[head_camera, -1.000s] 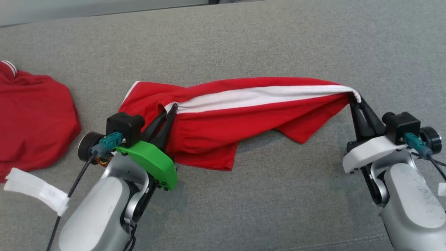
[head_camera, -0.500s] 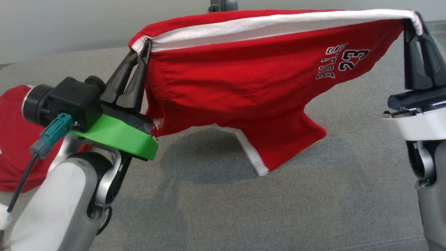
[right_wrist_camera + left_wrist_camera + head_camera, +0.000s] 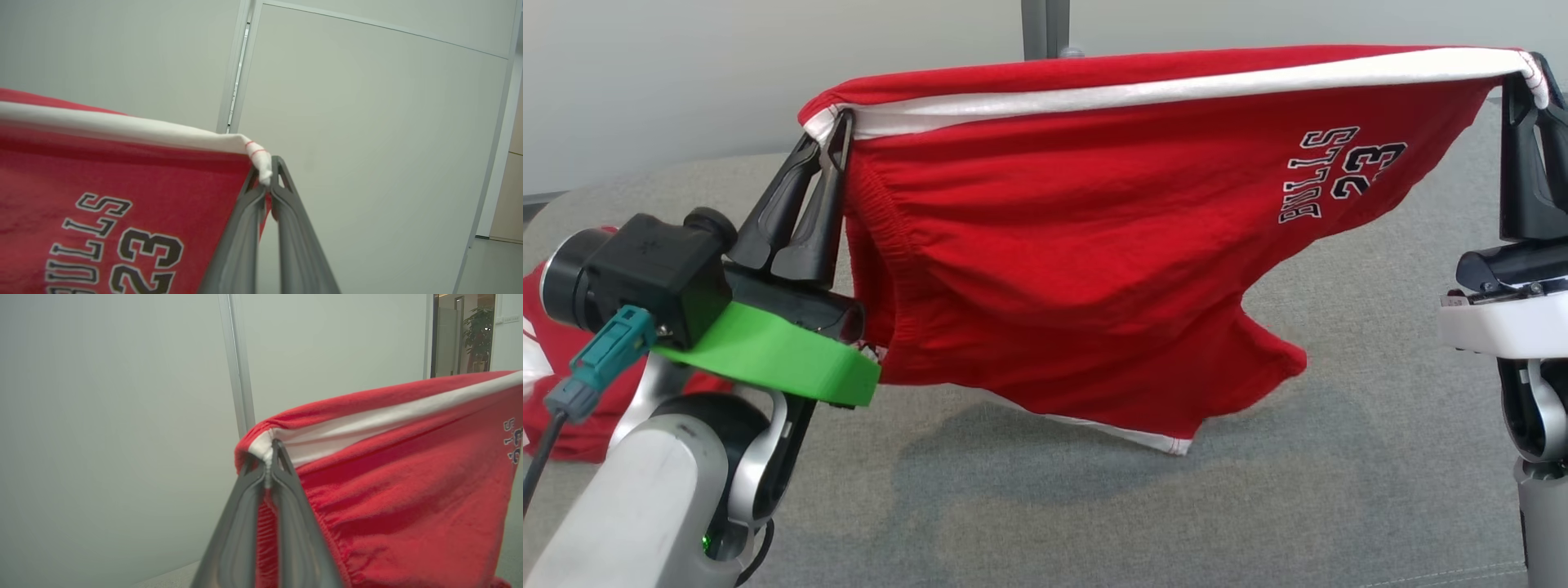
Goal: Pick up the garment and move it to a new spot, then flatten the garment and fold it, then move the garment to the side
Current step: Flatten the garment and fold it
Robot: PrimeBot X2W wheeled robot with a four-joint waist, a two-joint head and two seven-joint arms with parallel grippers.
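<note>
The garment [image 3: 1094,245] is a pair of red shorts with a white side stripe and "BULLS 23" lettering. It hangs stretched in the air above the grey surface [image 3: 1258,506]. My left gripper [image 3: 837,122] is shut on its left end by the waistband. My right gripper [image 3: 1531,69] is shut on its right end at the white hem. The lower edge dangles free just above the surface. The left wrist view has the pinched cloth [image 3: 367,477] at my left gripper [image 3: 271,451]. The right wrist view has the lettered cloth [image 3: 122,196] at my right gripper [image 3: 267,167].
A second red garment [image 3: 556,392] lies on the grey surface at the far left, behind my left arm. A pale wall [image 3: 727,73] with a grey post [image 3: 1044,24] stands behind the surface.
Both grippers have lifted the shorts off the surface and now hold them stretched in the air. The head camera has tilted up, bringing the wall into view.
</note>
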